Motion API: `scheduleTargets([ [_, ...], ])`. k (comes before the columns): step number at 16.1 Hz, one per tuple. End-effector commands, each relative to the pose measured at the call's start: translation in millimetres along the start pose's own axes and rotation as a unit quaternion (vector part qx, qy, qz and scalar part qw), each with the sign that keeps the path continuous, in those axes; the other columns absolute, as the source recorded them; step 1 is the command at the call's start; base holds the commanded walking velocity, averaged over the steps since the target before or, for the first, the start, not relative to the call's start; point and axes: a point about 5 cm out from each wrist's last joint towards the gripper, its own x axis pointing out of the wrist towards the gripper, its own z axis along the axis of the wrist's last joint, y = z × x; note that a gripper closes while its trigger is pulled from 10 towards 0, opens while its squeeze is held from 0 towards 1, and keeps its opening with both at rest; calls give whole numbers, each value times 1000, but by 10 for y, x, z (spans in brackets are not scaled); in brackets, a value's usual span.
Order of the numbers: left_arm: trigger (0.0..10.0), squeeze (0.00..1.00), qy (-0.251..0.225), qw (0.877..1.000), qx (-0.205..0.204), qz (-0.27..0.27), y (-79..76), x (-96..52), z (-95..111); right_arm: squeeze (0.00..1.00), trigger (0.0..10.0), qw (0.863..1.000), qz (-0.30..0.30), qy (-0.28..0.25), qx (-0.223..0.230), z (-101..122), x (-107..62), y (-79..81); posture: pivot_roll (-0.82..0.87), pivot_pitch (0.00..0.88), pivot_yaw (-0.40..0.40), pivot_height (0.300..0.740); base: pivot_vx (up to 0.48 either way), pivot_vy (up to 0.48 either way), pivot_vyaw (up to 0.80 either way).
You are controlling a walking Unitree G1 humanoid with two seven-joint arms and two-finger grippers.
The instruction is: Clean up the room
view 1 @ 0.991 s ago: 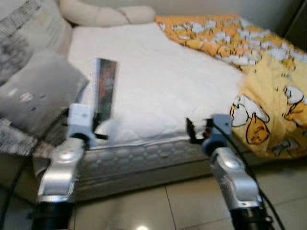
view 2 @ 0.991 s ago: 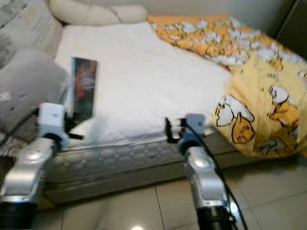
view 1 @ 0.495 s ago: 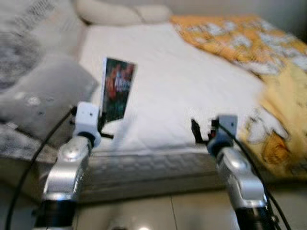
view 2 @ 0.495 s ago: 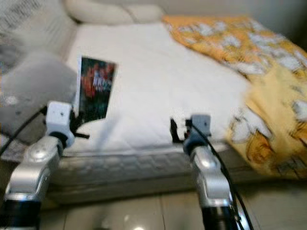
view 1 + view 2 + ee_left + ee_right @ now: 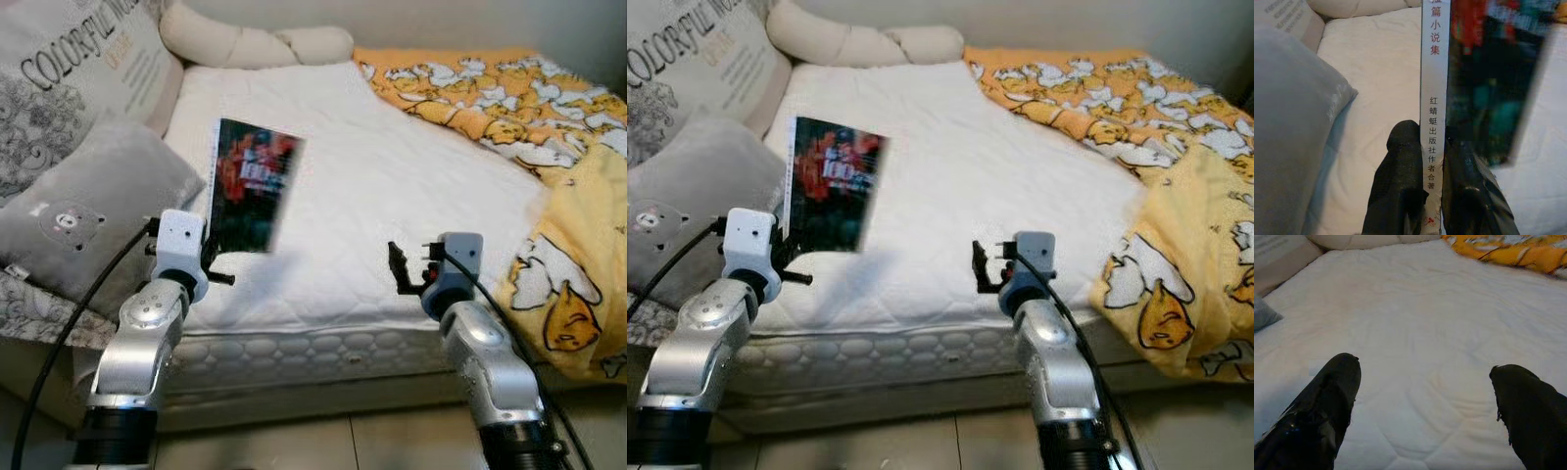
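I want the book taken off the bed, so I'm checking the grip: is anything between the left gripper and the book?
No. The left gripper is shut on the book, a finger on each side of its white spine, holding it upright above the mattress.

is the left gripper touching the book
Touching. The left wrist view shows the left gripper with both fingers pressed against the book at its spine.

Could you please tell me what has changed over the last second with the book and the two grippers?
The left gripper stays shut on the book, which has turned: first nearly edge-on, it now shows its dark cover. The right gripper stays open over the white mattress, holding nothing. The camera shifted too.
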Motion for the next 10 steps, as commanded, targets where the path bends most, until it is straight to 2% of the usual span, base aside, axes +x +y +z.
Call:
scheduleTargets([
  [1,10000,0,-26,1000,2,13,58,-7,119,0,10000,1000,7,-4,-7,37,18,28,-6,0,-13,740,330,0,0],
  [10,10000,0,-26,1000,1,9,37,-16,101,0,10000,1000,6,-3,-10,19,7,20,-9,0,-14,740,341,0,0],
])
